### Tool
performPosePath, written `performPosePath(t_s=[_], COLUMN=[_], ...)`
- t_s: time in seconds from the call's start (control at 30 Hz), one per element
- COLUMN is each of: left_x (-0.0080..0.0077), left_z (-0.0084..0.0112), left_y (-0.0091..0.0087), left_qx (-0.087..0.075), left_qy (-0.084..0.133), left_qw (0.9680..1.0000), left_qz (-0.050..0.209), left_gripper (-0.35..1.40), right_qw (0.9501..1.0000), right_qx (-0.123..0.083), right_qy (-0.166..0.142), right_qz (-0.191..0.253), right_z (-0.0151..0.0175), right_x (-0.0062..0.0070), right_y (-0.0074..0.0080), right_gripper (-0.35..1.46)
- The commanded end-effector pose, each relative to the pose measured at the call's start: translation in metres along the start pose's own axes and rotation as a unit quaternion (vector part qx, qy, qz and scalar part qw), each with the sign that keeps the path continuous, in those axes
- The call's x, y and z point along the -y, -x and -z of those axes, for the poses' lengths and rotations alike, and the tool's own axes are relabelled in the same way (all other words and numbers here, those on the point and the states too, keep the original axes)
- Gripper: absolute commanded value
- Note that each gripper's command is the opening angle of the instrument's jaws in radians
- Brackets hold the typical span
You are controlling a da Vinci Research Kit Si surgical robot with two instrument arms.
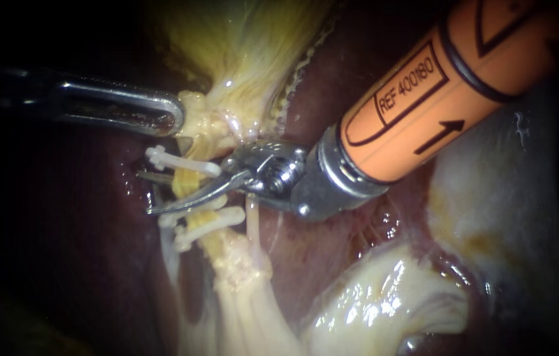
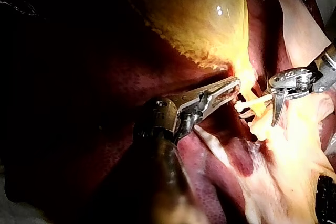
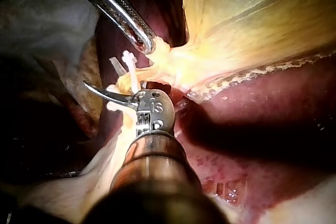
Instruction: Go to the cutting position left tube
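My right instrument [image 1: 146, 192] comes in on an orange shaft, its curved blades open on either side of the yellow left tube [image 1: 186, 184]. The blades sit between an upper white clip [image 1: 184, 161] and two lower white clips [image 1: 210, 221]. In the right wrist view one blade [image 3: 100, 92] crosses the clipped tube [image 3: 131, 80]. My left instrument [image 1: 177, 118] is shut on pale tissue at the gallbladder's neck [image 1: 195, 112], just above the clips. The left wrist view shows it [image 2: 235, 85] holding that tissue beside the right instrument's blades [image 2: 275, 111].
The yellow gallbladder [image 1: 246, 46] lies above the tubes. Dark red liver [image 1: 332, 244] surrounds them. A thin pale right tube [image 1: 252, 221] runs down under the right instrument's wrist. Glistening pale fat [image 1: 372, 303] lies at the lower right.
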Motion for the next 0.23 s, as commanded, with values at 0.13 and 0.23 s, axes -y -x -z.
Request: performPosePath(t_s=[0.13, 0.23], left_x=[0.0, 0.0], left_z=[0.0, 0.0], left_y=[0.0, 0.0], left_qx=[0.0, 0.0], left_qy=[0.0, 0.0], left_qw=[1.0, 1.0], left_qz=[0.0, 0.0], left_gripper=[-0.35, -0.35], right_qw=[1.0, 1.0], right_qx=[0.0, 0.001], right_qy=[0.0, 0.0], right_qz=[0.0, -0.003], right_z=[0.0, 0.0], right_x=[0.0, -0.0001], right_y=[0.0001, 0.0002], right_gripper=[1.17, 1.17])
